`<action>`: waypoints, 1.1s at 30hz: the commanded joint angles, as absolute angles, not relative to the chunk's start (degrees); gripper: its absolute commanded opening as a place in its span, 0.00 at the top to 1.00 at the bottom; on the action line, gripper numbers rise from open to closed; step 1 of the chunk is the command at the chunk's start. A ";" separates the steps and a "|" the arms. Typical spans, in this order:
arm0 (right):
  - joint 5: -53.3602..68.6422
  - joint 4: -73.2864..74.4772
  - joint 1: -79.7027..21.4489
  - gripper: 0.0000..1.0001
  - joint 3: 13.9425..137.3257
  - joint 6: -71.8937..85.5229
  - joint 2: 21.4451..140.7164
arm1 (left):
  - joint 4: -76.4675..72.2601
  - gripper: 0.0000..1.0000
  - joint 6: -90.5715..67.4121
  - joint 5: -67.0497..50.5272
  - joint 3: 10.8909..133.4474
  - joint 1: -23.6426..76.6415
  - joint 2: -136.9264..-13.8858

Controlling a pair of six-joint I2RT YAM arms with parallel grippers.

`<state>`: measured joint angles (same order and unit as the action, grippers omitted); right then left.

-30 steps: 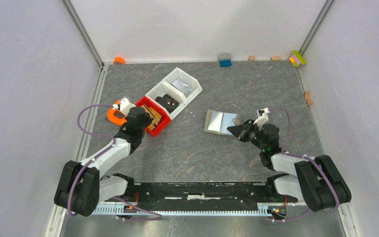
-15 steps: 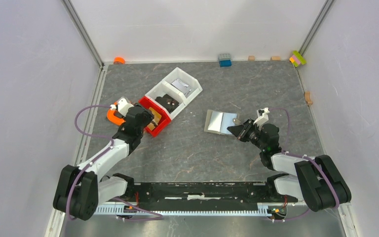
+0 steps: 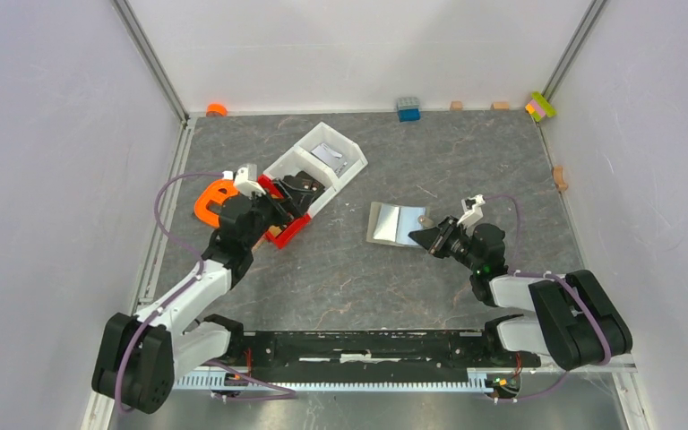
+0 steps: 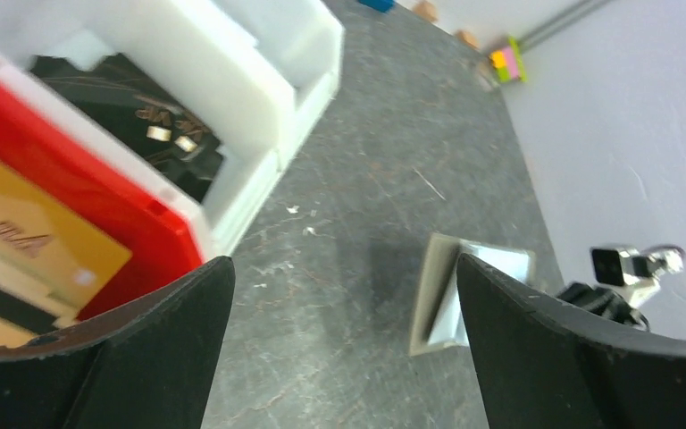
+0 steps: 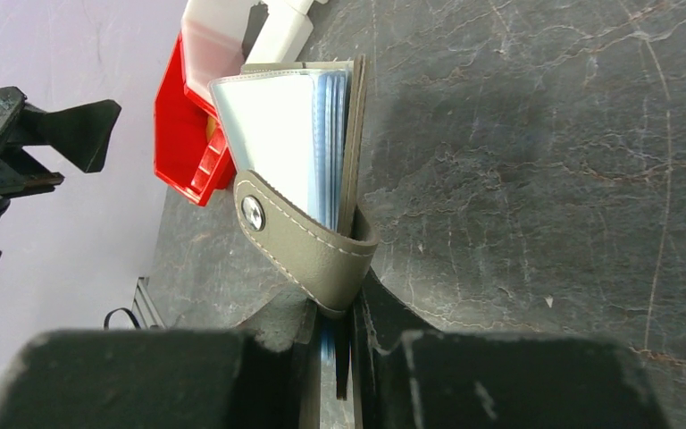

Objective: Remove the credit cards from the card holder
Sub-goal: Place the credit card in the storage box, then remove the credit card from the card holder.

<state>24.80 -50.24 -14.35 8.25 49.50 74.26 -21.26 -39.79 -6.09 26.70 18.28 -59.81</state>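
The card holder (image 3: pixel 397 223) is a taupe bifold held partly open above the dark table, right of centre. My right gripper (image 3: pixel 418 237) is shut on its near edge. In the right wrist view the snap strap of the card holder (image 5: pixel 314 246) curls over my right gripper (image 5: pixel 339 357), and pale blue plastic sleeves (image 5: pixel 329 143) sit edge-on inside, beside a whitish sleeve (image 5: pixel 263 134). My left gripper (image 3: pixel 284 199) hovers over the red bin (image 3: pixel 292 227) with its jaws wide open and nothing between them. From the left wrist view the card holder (image 4: pixel 430 286) shows past my left gripper (image 4: pixel 344 344).
A yellow card (image 4: pixel 40 241) lies in the red bin (image 4: pixel 143 214). The white bin (image 3: pixel 322 161) behind it holds dark items and a grey piece. An orange object (image 3: pixel 212 201) sits left of the bins. Small coloured blocks (image 3: pixel 408 108) line the back wall.
My left gripper went from shut to wide open and rose back from the red bin. My right gripper nudged the card holder slightly left.
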 commanded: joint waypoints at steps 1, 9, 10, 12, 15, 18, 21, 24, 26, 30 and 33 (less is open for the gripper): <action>27.15 -56.64 -14.11 0.99 10.29 50.18 74.62 | -30.03 0.00 -37.62 -15.24 26.72 20.55 -62.35; 27.43 -57.13 -14.15 0.97 10.19 50.10 75.01 | -28.71 0.00 -36.91 -7.14 29.56 32.63 -65.24; 27.45 -57.28 -14.13 0.97 10.12 50.19 75.14 | -27.17 0.00 -37.25 -5.30 30.89 34.04 -65.86; 27.79 -58.02 -14.13 0.97 10.10 50.51 75.57 | -21.42 0.01 -37.12 -3.05 35.16 35.48 -67.48; 28.04 -59.03 -14.24 0.96 9.83 50.80 75.85 | -18.96 0.04 -34.87 -1.30 39.59 36.56 -71.30; 28.49 -59.59 -14.20 0.94 9.96 51.26 76.37 | -23.29 0.00 -32.58 -2.63 40.22 37.86 -76.30; 29.65 -61.37 -14.58 0.93 10.02 52.46 76.76 | -20.47 0.00 -31.98 -9.05 44.68 39.71 -81.31; 29.35 -61.40 -14.68 0.92 9.83 52.30 76.38 | -15.62 0.00 -28.73 -10.08 48.09 42.43 -84.10; 29.44 -61.25 -14.68 0.92 9.88 52.27 76.36 | -12.58 0.00 -27.02 -8.36 49.57 43.15 -85.68; 30.27 -62.19 -14.67 0.91 9.87 53.15 75.91 | -10.20 0.00 -26.62 -10.09 52.02 43.15 -88.93; 30.76 -62.66 -14.68 0.91 9.93 53.61 75.42 | -9.49 0.04 -28.35 -12.88 53.82 43.07 -91.48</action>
<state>29.02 -57.49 -14.52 8.40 52.71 76.58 -11.90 -29.87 -9.37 50.15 43.38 -88.82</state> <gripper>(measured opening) 0.156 0.995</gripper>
